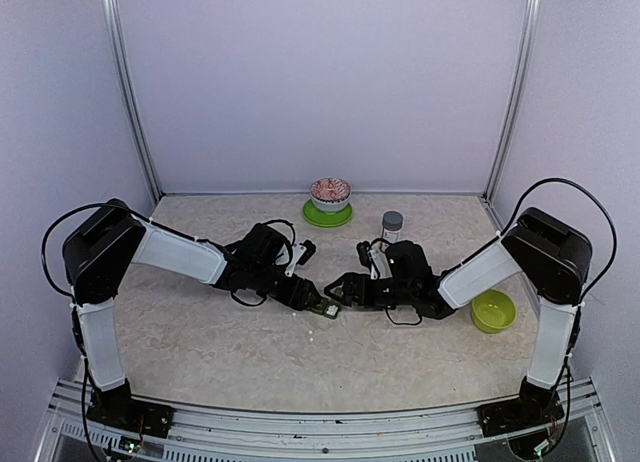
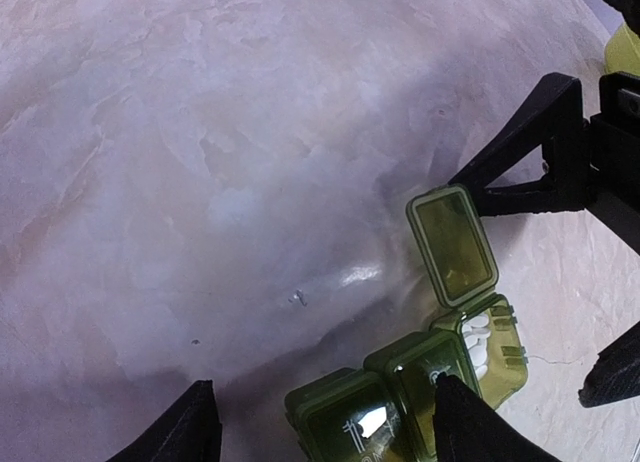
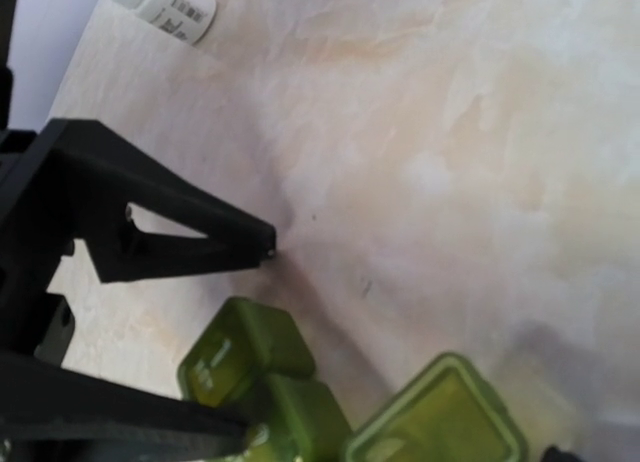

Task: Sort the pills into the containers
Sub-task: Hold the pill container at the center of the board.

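Lying partly between spread left fingers (image 2: 185, 427): containers (image 2: 345, 417), 1 lid (image 2: 452, 244) open, pills (image 2: 476, 342) inside.

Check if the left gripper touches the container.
Cannot tell. In the left wrist view, the left gripper has one finger clear of the container; the other overlaps it, hiding any contact.

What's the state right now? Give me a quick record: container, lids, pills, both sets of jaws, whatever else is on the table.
container: dark green strip of three compartments, lying on the table between the two arms
lids: end lid open, standing up; other two shut
pills: white, in the open compartment
left jaws: apart, low over the strip
right jaws: apart, close by the strip, holding nothing
elsewhere: capped bottle, lime-green bowl, patterned bowl on a green plate
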Controlling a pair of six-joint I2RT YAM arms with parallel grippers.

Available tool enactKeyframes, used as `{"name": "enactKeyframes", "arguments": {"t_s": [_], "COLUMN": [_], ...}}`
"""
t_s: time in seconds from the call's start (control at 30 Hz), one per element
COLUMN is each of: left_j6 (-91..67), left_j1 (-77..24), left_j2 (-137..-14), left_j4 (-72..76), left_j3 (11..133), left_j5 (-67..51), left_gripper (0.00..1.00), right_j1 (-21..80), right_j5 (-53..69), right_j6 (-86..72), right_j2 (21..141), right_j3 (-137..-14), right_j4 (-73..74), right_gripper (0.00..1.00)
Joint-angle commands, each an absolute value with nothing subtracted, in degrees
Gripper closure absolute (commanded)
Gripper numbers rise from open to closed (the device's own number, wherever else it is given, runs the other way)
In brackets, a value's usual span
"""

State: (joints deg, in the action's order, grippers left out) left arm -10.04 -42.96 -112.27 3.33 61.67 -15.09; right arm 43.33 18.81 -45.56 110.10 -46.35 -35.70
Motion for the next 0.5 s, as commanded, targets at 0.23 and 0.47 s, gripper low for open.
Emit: {"name": "enactKeyframes", "arguments": {"t_s": [0.23, 0.47], "left_j6": [-9.6, -9.9], "left_j1": [-42.5, -41.7], "left_j2": [-112.5, -112.7], "left_j4": [0.8, 0.2], "left_j3": [61.1, 60.9], "left_j5": [-16.3, -18.0], "left_gripper": [0.32, 0.37], "right_j1": [42.8, 42.7], "right_j5": [21.5, 22.7], "right_j6": [-46.5, -46.0], "right_j2": [112.5, 112.7], "right_j3": [-48.1, -47.9], "right_j4": [-39.4, -42.6], "right_gripper": [0.06, 0.07]}}
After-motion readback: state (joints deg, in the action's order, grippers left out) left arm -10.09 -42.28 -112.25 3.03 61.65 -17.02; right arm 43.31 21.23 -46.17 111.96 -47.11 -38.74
